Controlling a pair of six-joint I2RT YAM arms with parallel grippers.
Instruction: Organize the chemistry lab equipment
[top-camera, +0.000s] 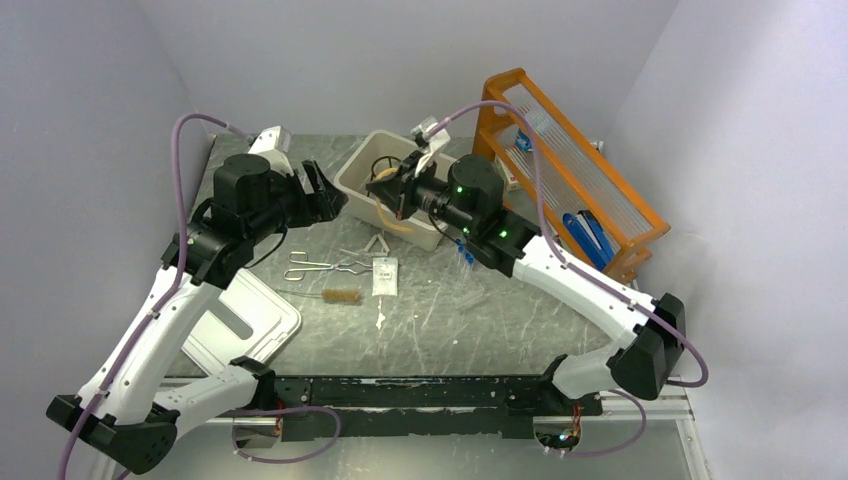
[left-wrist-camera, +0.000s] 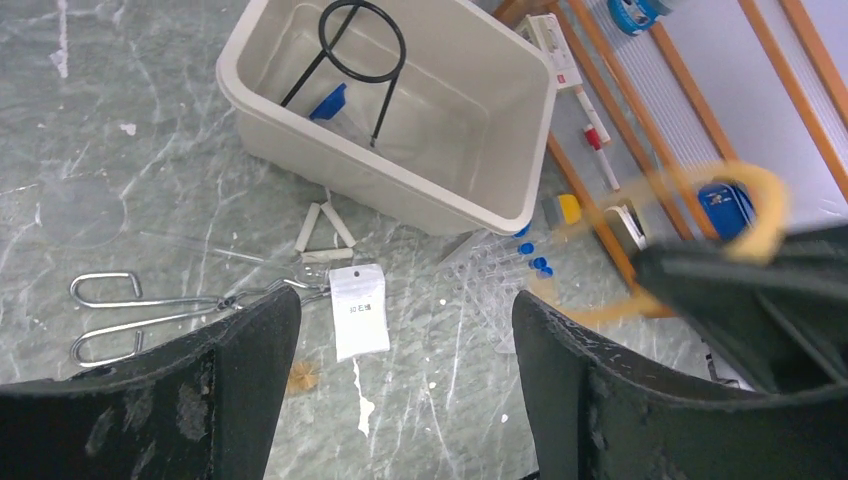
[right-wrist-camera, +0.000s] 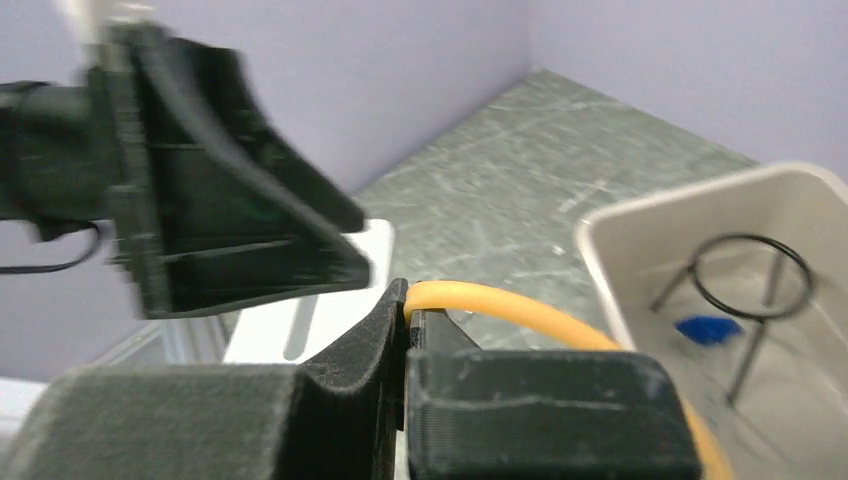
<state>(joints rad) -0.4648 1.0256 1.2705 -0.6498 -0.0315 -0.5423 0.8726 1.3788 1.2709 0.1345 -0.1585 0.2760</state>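
Right claw (right-wrist-camera: 405, 312) is clamped on the tan rubber tube (right-wrist-camera: 505, 305), its two black fingers pressed together with the tube caught right at the tips. From there the tube curls out in a yellow loop toward the beige tub (left-wrist-camera: 395, 183), and the rest hangs down past the tub's near wall. That claw hangs at the tub's near-left corner, off the table. Facing it from the left, close by, the left claw (left-wrist-camera: 405, 340) stands spread wide and holds nothing. Inside the tub the black tripod ring (left-wrist-camera: 362, 42) stands with a blue-capped tube (left-wrist-camera: 330, 103) lying at its feet. On the table just in front of the tub lies the white triangle (left-wrist-camera: 322, 237), with the white packet (left-wrist-camera: 358, 312) beside it, the metal tongs (left-wrist-camera: 150, 310) off to its left, and the brown brush (top-camera: 341, 296) a little nearer the arms. More blue-capped tubes (left-wrist-camera: 530, 255) lie between the tub and the orange rack (top-camera: 600, 190). A white lid (top-camera: 245, 322) rests flat by the left arm.
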